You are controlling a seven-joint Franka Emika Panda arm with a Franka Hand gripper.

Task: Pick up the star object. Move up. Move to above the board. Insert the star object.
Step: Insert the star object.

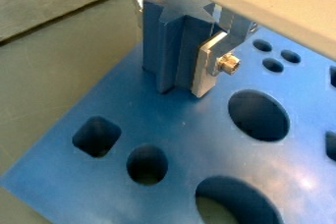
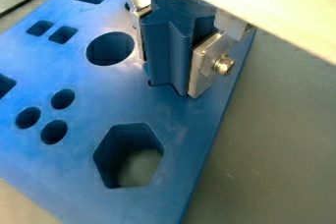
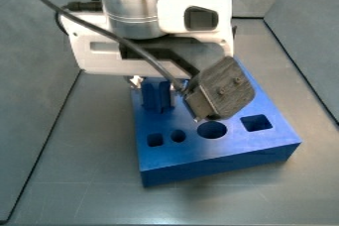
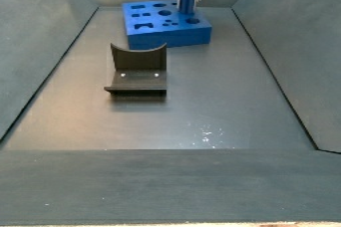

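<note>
Grey-walled floor, fixture (image 4: 136, 71) near the board (image 1: 157, 140). End effector (image 1: 182, 56) clamped on the star object (image 1: 174, 46), upright, its foot apparently entering the board. Pickup and transfer done; full seating and release probably left.

**Two close wrist cameras, two fixed side cameras**

Both wrist views sit close on the gripper (image 1: 178, 46) (image 2: 168, 41), looking down from opposite sides onto the board (image 1: 157, 120) (image 2: 79, 100). A side view looks steeply down on the board (image 3: 219, 146) from close above. A side view looks from far down the floor (image 4: 173, 121), past the fixture (image 4: 136, 72), toward the board (image 4: 160, 24).
</note>
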